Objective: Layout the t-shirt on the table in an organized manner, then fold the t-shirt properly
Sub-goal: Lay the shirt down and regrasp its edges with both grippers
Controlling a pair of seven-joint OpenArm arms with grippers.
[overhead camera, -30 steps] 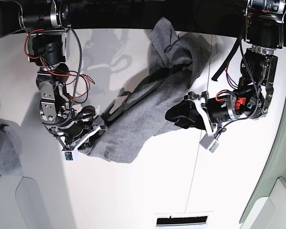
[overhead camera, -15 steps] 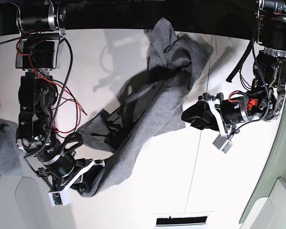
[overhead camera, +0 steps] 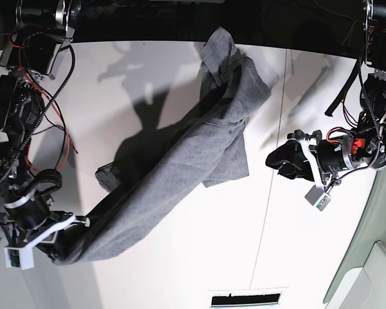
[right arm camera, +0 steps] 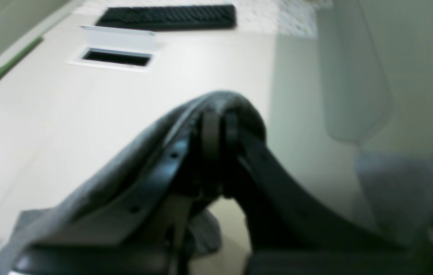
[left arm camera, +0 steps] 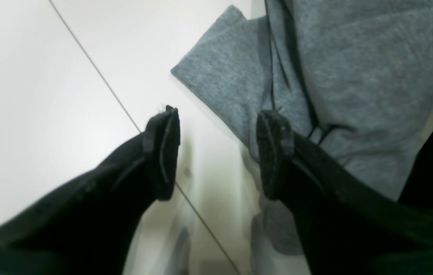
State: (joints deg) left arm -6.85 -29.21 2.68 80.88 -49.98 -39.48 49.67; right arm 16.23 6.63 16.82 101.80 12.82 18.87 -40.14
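Currently right tool (overhead camera: 63, 239) clamping t-shirt (overhead camera: 180, 167) hem, left tool (overhead camera: 280, 161) agape, apart from it

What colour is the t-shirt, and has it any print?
Plain heather grey t-shirt, no print; base view.

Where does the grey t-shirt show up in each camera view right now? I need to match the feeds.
Base: the t-shirt stretches diagonally from top centre to lower left, its end at the right gripper.
Left wrist: upper right, beyond the open left gripper.
Right wrist: draped over the shut fingers, centre and lower left.
Shared landmark: the table's dark seam line, in base and left wrist.
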